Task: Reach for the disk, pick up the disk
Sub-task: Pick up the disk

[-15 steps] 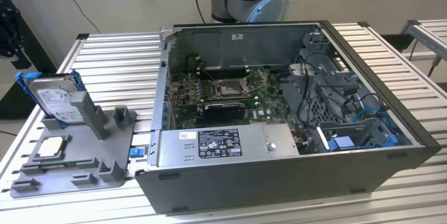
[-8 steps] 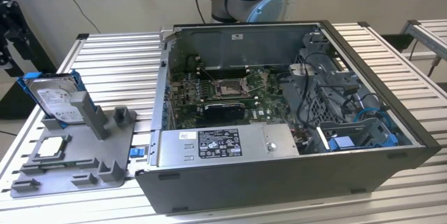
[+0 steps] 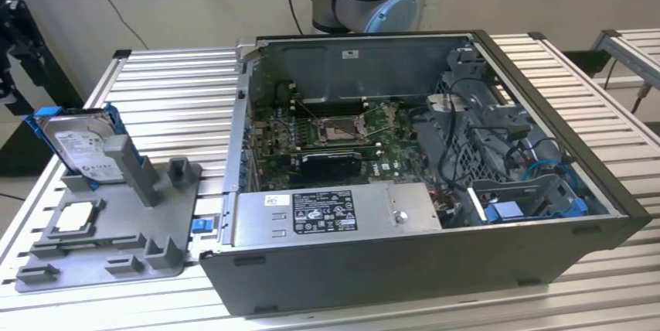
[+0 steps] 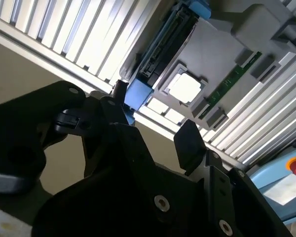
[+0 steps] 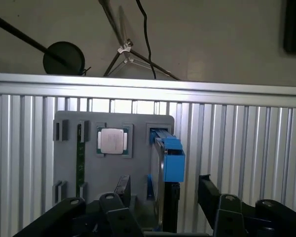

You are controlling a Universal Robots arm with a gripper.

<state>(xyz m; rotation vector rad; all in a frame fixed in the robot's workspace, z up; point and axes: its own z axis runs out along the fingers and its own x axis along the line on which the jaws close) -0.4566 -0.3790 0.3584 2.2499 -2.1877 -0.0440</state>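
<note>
The disk is a silver drive with a white label in a blue bracket. It stands on edge in a slot at the far end of the grey fixture, at the exterior view's left. Both wrist views look down on it edge-on, the disk showing its blue bracket end and the disk its dark connector side. My gripper hovers above it, open, with one black finger on each side of the disk's line and nothing between them. The second wrist view shows the gripper apart from the blue bracket end.
A square silver processor chip lies flat in the fixture beside the disk, with a green memory stick next to it. An open computer case with a grey power supply box stands to the exterior view's right on the slatted metal table.
</note>
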